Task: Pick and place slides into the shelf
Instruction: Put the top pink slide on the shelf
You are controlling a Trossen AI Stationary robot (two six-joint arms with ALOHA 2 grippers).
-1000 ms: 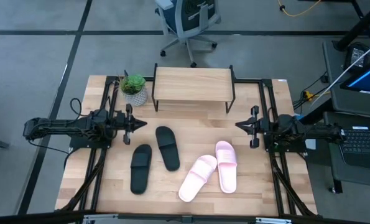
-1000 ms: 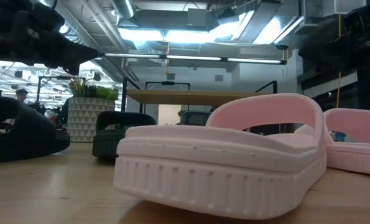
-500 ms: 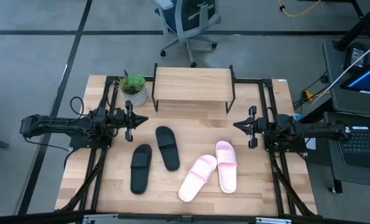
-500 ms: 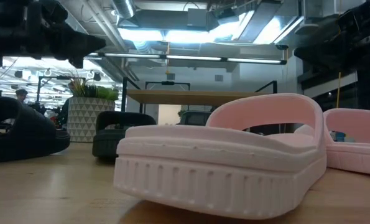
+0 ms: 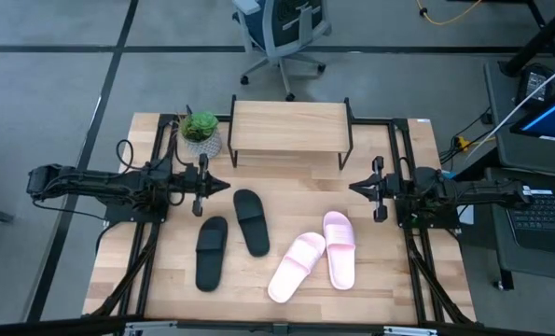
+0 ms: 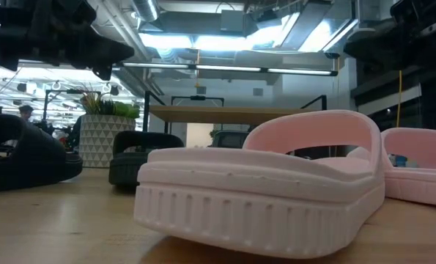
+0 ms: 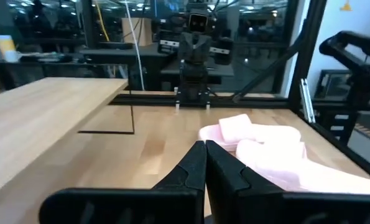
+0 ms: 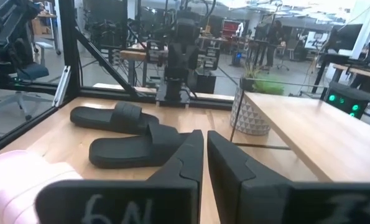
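Slides (image 5: 251, 221) all loose mid-table, shelf (image 5: 290, 125) bare at 12. Left gripper (image 5: 223, 185) pinched shut, empty, at 9; right gripper (image 5: 355, 188) near-shut, empty, at 3. Tip: spread fingers first, drop over strap.

Both arms are dark, nearly black, built from slim jointed segments with black cables looping along them. The left gripper (image 5: 223, 185) and the right gripper (image 5: 353, 188) each have two narrow, pointed black fingers. The right wrist body carries pale handwritten marks.
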